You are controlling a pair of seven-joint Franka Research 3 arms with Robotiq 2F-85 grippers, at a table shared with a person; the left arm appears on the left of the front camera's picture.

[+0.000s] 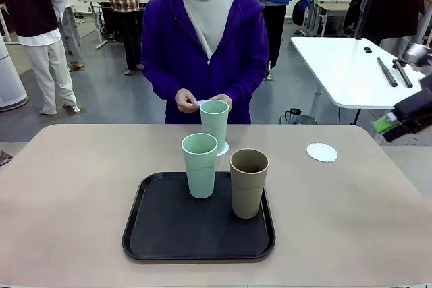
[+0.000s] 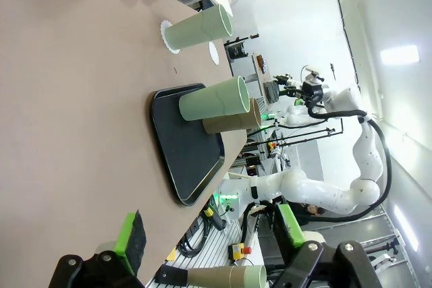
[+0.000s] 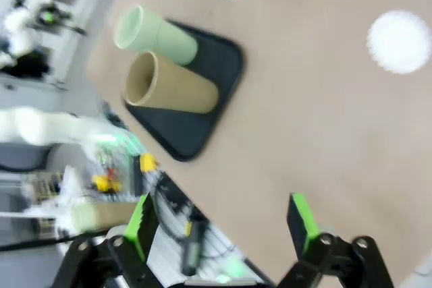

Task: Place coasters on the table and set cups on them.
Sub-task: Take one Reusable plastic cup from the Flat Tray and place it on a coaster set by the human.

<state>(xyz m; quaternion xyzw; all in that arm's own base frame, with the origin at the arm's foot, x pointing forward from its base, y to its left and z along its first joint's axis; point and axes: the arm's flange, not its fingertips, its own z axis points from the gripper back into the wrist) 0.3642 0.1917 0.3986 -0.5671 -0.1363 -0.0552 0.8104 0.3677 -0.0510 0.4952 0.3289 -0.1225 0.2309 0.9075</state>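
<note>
The brown cup [image 1: 249, 183] is found upright on the right side of the black tray [image 1: 162, 234], with a bare coaster [image 1: 322, 152] lying further right on the table [image 1: 67, 187]. The right gripper [image 3: 219, 227], judged the nearer, is held wide open and empty near the table's right edge; the left gripper [image 2: 209, 231] is likewise open and empty.

1. The tray [image 1: 155, 234] lies on the table [image 1: 67, 187], near its front edge.
2. On it stand the left cup [image 1: 200, 166] and the right cup [image 1: 248, 183].
3. Behind the tray, the third cup [image 1: 214, 123] stands on a coaster [image 1: 223, 149].
4. The second coaster [image 1: 322, 152] lies farther right.
</note>
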